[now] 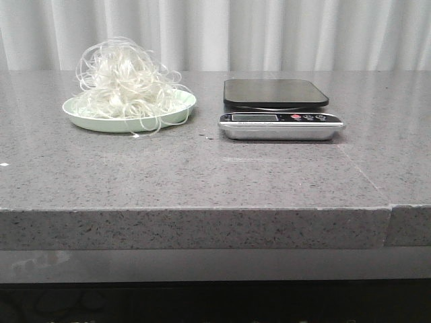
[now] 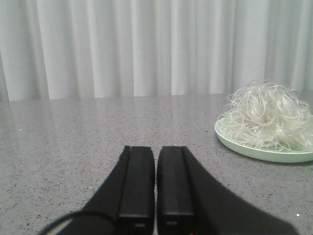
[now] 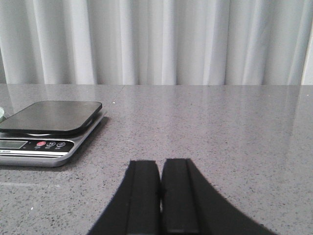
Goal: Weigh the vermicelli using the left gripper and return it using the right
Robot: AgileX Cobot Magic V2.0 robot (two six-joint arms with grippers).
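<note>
The vermicelli (image 1: 124, 81), a fluffy mound of thin white curly strands, lies on a pale green plate (image 1: 87, 120) at the left of the grey table. It also shows in the left wrist view (image 2: 268, 115) on the plate (image 2: 230, 142). A kitchen scale (image 1: 277, 108) with a black platform and silver front stands to the right of the plate, with nothing on it; it shows in the right wrist view (image 3: 46, 125). My left gripper (image 2: 156, 149) is shut and empty, low over the table, apart from the plate. My right gripper (image 3: 161, 163) is shut and empty, apart from the scale. Neither gripper shows in the front view.
A white curtain (image 1: 269, 33) hangs behind the table. The table's front edge (image 1: 202, 212) runs across the front view, with a seam (image 1: 389, 225) at the right where a second slab begins.
</note>
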